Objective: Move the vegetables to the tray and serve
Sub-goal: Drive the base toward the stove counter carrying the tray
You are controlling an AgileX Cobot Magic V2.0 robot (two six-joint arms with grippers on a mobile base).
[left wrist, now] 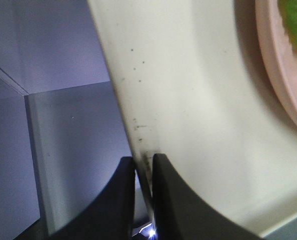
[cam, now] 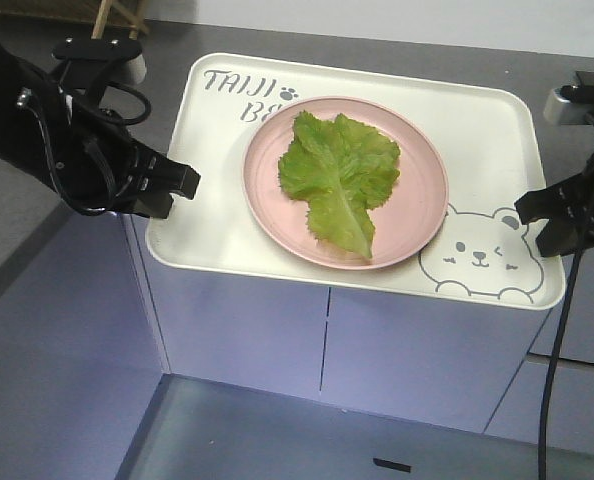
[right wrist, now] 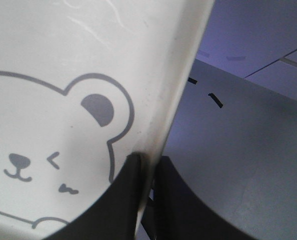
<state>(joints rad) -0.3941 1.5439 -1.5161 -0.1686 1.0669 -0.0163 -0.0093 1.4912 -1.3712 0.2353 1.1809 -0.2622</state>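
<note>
In the front-facing view, the cream-white tray (cam: 212,235) is held up in the air by both grippers, in front of a white cabinet (cam: 277,340). A pink plate (cam: 264,205) sits on the middle of the tray, clear of all four rims, and the lettuce leaf (cam: 339,175) lies flat inside the plate. The left gripper (cam: 182,185) meets the tray's left rim and the right gripper (cam: 535,208) meets its right rim, beside the bear drawing (cam: 482,255). Left of the tray the left arm reaches in, and in front of the tray there is open grey floor (cam: 37,400). To the right of the tray a second cabinet front (cam: 582,350) stands close, with a black cable (cam: 555,340) hanging before it.

In the left wrist view, the tray's rim runs down between the two black fingers (left wrist: 121,200). The jaws are clamped on it, one outside the tray and one inside. The plate's edge lies to the inner side, well apart from the fingers, with bare tray between them. Outside the rim the space is free.

In the right wrist view, the jaws are likewise closed on the tray's rim, the inner finger (right wrist: 113,210) just beside the bear's ear. Beyond the rim lies bare floor with black tape marks (right wrist: 214,100).
</note>
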